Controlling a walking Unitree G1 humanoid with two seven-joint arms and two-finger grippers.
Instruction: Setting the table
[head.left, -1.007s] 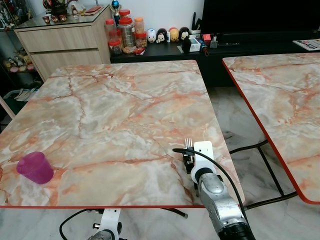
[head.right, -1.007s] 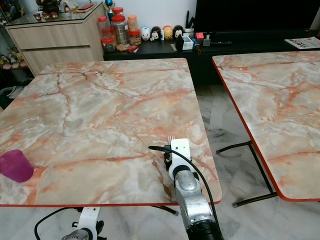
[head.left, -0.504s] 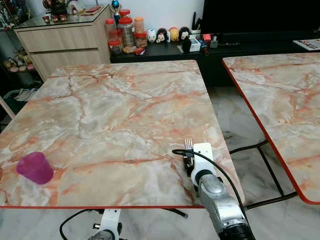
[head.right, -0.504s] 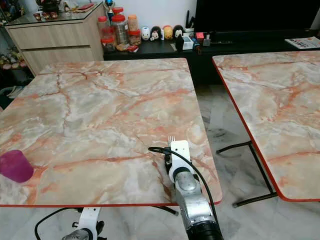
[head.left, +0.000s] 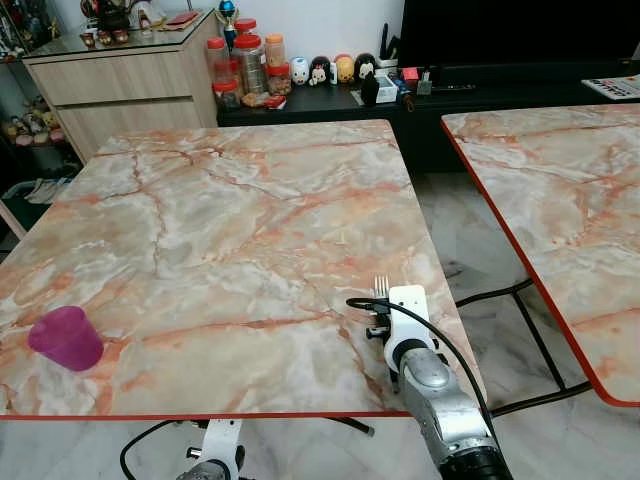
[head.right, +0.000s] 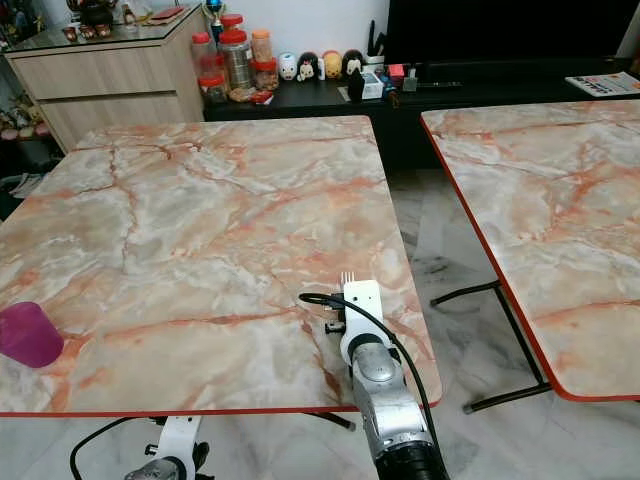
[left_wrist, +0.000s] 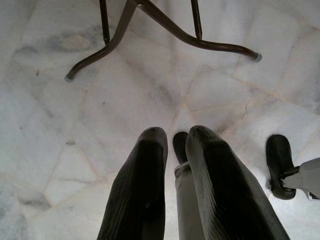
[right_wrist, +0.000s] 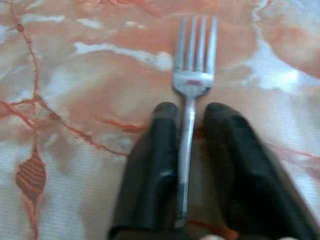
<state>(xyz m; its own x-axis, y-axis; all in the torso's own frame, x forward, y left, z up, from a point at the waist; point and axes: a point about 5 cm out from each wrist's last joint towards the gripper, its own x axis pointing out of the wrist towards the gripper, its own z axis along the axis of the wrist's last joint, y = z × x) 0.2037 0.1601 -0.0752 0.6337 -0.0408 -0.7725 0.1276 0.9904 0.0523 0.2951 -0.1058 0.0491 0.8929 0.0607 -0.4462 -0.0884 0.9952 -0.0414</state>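
My right gripper (right_wrist: 186, 107) is low over the front right corner of the marble table (head.left: 240, 200), open around a metal fork (right_wrist: 194, 60). The fork's handle runs between the two black fingers and its tines (head.left: 380, 288) point away from me, just above or on the tabletop. A purple plastic cup (head.left: 65, 338) stands upright near the table's front left edge, far from the gripper. Under the table, my left gripper (left_wrist: 176, 132) hangs idle over the floor, its fingers close together with nothing between them.
A second marble table (head.left: 560, 180) stands to the right across a gap of tiled floor. Behind are a wooden cabinet (head.left: 120, 75), jars (head.left: 250, 65) and a dark TV console (head.left: 480, 75). Table legs (left_wrist: 150, 15) cross the floor below.
Almost nothing: the view has shifted slightly, and the right gripper with the fork stays at the same spot on the table.
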